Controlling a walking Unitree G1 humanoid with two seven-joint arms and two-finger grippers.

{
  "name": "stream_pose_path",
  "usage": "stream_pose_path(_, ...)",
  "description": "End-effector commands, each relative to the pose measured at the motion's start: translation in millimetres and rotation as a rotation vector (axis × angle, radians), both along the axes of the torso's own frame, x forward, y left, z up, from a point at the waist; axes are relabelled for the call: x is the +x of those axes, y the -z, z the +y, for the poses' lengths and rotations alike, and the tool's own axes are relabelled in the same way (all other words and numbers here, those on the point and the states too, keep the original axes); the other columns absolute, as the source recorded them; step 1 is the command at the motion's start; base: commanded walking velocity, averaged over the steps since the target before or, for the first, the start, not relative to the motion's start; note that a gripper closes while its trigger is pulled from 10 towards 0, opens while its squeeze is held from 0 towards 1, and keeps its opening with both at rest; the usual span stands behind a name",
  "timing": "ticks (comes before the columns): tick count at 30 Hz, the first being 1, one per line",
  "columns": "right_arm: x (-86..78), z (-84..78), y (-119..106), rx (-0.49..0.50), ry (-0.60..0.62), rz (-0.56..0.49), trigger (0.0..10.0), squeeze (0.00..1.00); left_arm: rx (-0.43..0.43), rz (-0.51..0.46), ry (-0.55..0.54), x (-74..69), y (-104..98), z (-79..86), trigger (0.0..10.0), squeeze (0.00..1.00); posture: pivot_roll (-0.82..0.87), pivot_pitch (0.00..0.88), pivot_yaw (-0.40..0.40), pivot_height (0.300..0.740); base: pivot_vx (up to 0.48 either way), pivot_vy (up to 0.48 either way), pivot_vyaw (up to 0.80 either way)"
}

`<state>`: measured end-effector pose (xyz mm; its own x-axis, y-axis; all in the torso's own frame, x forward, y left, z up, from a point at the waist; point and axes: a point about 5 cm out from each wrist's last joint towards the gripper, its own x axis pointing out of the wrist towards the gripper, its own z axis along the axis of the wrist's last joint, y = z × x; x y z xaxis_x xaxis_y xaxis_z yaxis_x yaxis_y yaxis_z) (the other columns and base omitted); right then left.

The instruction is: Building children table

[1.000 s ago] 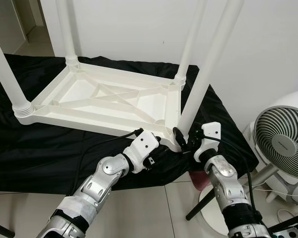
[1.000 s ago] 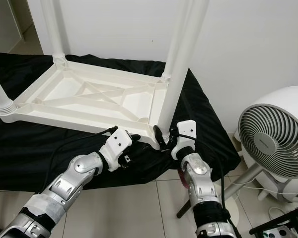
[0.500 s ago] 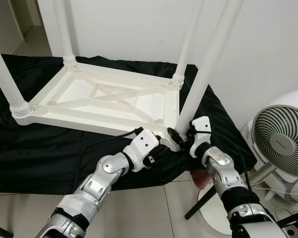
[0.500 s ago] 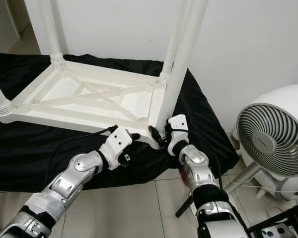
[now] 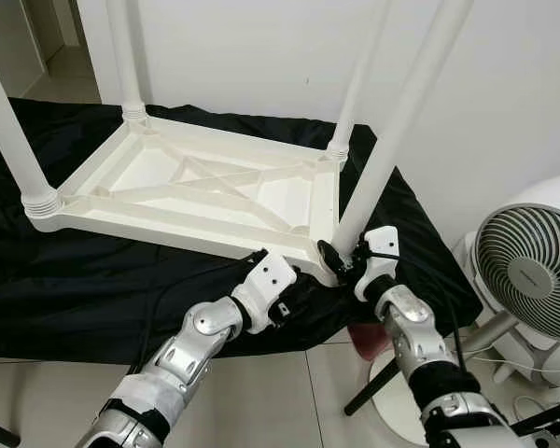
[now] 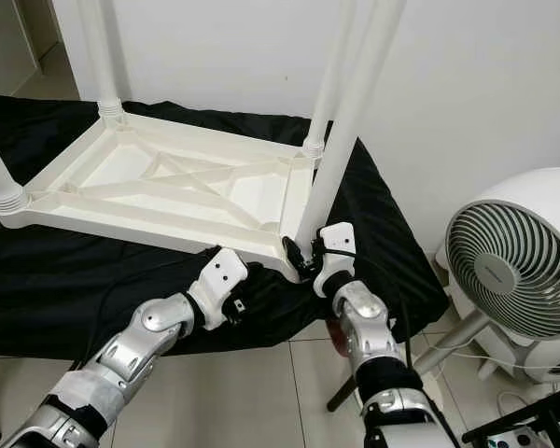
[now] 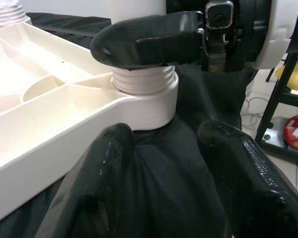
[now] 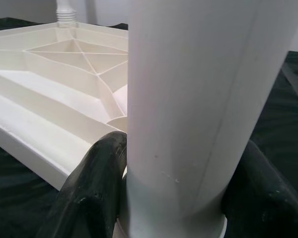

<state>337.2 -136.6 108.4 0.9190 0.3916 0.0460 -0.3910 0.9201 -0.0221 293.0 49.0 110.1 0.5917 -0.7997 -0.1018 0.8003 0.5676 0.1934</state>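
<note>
Four white legs stand up from the upturned children's table (image 5: 201,191), which lies on a black cloth (image 5: 103,280) with its underside ribs facing up. We see our right tool (image 5: 341,261) clamped around the near-right leg (image 5: 392,131) just above its threaded base, one black finger (image 8: 92,193) on each side of the tube. Our left tool (image 7: 164,163) sits low beside the corner socket (image 7: 149,106), fingers spread and holding nothing, resting over the cloth just below that socket. In the left wrist view, the threads of the leg still show above the socket rim, so we judge that the leg is not fully screwed home.

To do this step well, we should keep the leg upright in line with the socket while turning it; a tilted leg could cross the threads. Short turns with a fresh grip each time look safer than one long twist, since the smooth tube may slip between the fingers. Our left tool could press against the table's corner so the light frame does not spin or slide on the cloth. A white fan (image 5: 532,266) stands well apart on the right, on the tiled floor (image 5: 289,401).
</note>
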Motion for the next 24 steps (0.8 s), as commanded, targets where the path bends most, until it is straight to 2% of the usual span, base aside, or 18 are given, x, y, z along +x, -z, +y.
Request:
stream_pose_path(1, -7.7, -0.1, 25, -0.02, 0.052, 0.119, 10.0, 0.0, 0.002, 0.051, 0.13, -8.1, 6, -5.4, 10.0, 0.0, 0.04, 0.0, -0.107, 0.74, 0.0, 0.0, 0.0)
stream_pose_path(4, -7.8, 1.2, 27, 0.027, 0.19, 0.145, 10.0, 0.0, -0.009, 0.054, 0.125, -8.7, 6, -5.3, 10.0, 0.0, 0.05, 0.0, -0.118, 0.74, 0.0, 0.0, 0.0)
stream_pose_path(6, -7.8, 1.2, 27, 0.027, 0.19, 0.145, 10.0, 0.0, -0.009, 0.054, 0.125, -8.7, 6, -5.3, 10.0, 0.0, 0.05, 0.0, -0.118, 0.74, 0.0, 0.0, 0.0)
stream_pose_path(7, -10.1, -0.5, 29, 0.05, 0.288, 0.156, 10.0, 0.0, -0.011, 0.049, 0.115, -7.0, 5, -3.4, 10.0, 0.0, 0.05, 0.0, -0.125, 0.74, 0.0, 0.0, 0.0)
stream_pose_path(8, -10.1, -0.5, 29, 0.05, 0.288, 0.156, 10.0, 0.0, -0.011, 0.049, 0.115, -7.0, 5, -3.4, 10.0, 0.0, 0.05, 0.0, -0.125, 0.74, 0.0, 0.0, 0.0)
stream_pose_path(11, -16.0, 0.7, 32, 0.102, 0.42, 0.163, 10.0, 0.0, -0.011, 0.044, 0.103, -4.7, 4, -1.0, 10.0, 0.0, 0.06, 0.0, -0.133, 0.74, 0.0, 0.0, 0.0)
stream_pose_path(15, -21.9, 3.9, 29, 0.126, 0.512, 0.147, 10.0, 0.0, -0.014, 0.041, 0.095, -3.2, 3, -0.1, 10.0, 0.0, 0.06, 0.0, -0.138, 0.74, 0.0, 0.0, 0.0)
stream_pose_path(17, -24.7, 16.8, 31, 0.158, 0.478, 0.186, 10.0, 0.0, -0.019, 0.043, 0.093, -1.9, 2, 0.4, 10.0, 0.0, 0.06, 0.0, -0.138, 0.74, 0.0, 0.0, 0.0)
stream_pose_path(18, -24.7, 16.8, 31, 0.158, 0.478, 0.186, 10.0, 0.0, -0.019, 0.043, 0.093, -1.9, 2, 0.4, 10.0, 0.0, 0.06, 0.0, -0.138, 0.74, 0.0, 0.0, 0.0)
stream_pose_path(21, -27.1, 25.8, 24, 0.146, 0.397, 0.13, 10.0, 0.0, -0.009, 0.026, 0.108, -2.3, 1, -0.1, 10.0, 0.0, 0.06, 0.0, -0.138, 0.74, 0.0, 0.0, 0.0)
stream_pose_path(22, -27.1, 24.7, 22, 0.137, 0.397, 0.109, 10.0, 0.16, -0.007, 0.024, 0.11, -2.4, 0, -0.2, 10.0, 0.0, 0.06, 0.0, -0.138, 0.74, 0.0, 0.0, 0.0)
stream_pose_path(23, -26.6, 23.6, 20, 0.131, 0.394, 0.094, 10.0, 1.0, -0.006, 0.024, 0.11, -2.4, 0, -0.1, 10.0, 0.0, 0.06, 0.0, -0.138, 0.74, 0.0, 0.0, 0.0)
stream_pose_path(24, -26.6, 23.6, 20, 0.131, 0.394, 0.094, 10.0, 1.0, -0.006, 0.024, 0.11, -2.4, 0, -0.1, 10.0, 0.0, 0.06, 0.0, -0.138, 0.74, 0.0, 0.0, 0.0)
